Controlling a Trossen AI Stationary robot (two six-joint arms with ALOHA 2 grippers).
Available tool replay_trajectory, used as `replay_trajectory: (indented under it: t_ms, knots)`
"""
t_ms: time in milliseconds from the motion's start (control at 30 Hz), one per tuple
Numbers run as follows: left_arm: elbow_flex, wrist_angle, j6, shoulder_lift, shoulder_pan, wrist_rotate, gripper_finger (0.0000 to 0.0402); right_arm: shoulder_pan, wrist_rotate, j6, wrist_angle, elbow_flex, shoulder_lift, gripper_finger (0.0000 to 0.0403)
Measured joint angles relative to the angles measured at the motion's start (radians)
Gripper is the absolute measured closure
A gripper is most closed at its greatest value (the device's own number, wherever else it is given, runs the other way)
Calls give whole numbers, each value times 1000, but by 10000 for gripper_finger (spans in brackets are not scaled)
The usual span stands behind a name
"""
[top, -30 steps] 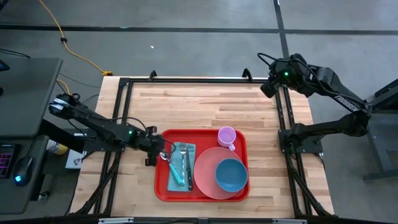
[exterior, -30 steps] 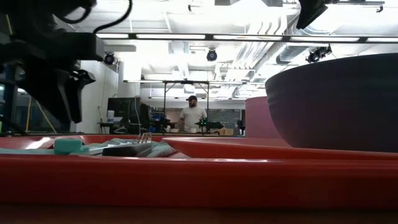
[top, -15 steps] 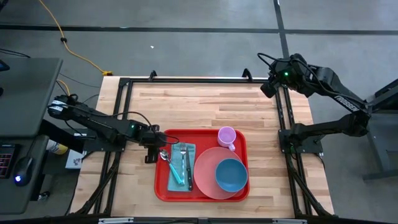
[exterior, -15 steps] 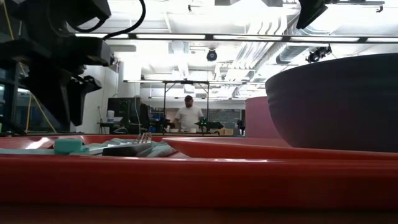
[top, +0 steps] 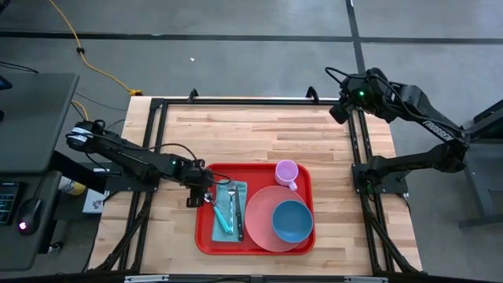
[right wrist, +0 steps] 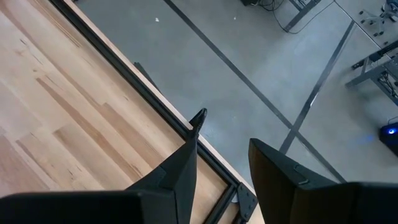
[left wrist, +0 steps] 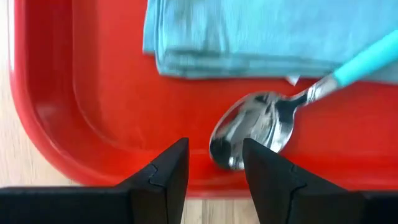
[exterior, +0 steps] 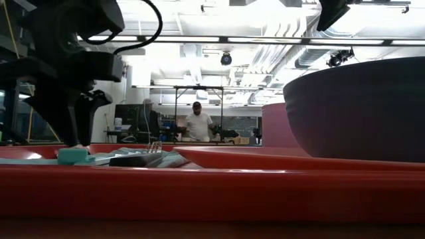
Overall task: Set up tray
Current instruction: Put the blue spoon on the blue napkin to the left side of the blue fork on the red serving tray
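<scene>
Tray (top: 253, 245) sits at the table's near edge, bare wood beyond it. Left gripper (left wrist: 214, 163), fingers spread and empty, hangs over the tray's left rim beside the spoon (left wrist: 252, 129). Right gripper (right wrist: 222, 163), fingers parted, holds nothing at the far right table corner.

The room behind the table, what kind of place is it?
Probably a robotics lab or workshop. It has a bare concrete floor marked with tape lines, an open ceiling with strip lights and ducts, and a person standing among metal frames and equipment.

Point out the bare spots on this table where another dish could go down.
The table is bare wood from its far edge to the tray, and in strips beside the tray's right and left rims. The tray is crowded: napkin, spoon, plate, bowl, cup. The left claw hovers at its left rim.
</scene>
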Motion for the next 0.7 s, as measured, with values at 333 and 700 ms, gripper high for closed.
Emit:
replay_trajectory:
  t_ms: [333, 700]
  knots:
    - [-1, -2, 1, -1, 0, 29, 220, 0, 0, -9, -2, 0, 0, 279]
    - [-1, 0, -1, 8, 0, 20, 220, 0, -2, -22, -3, 0, 0, 279]
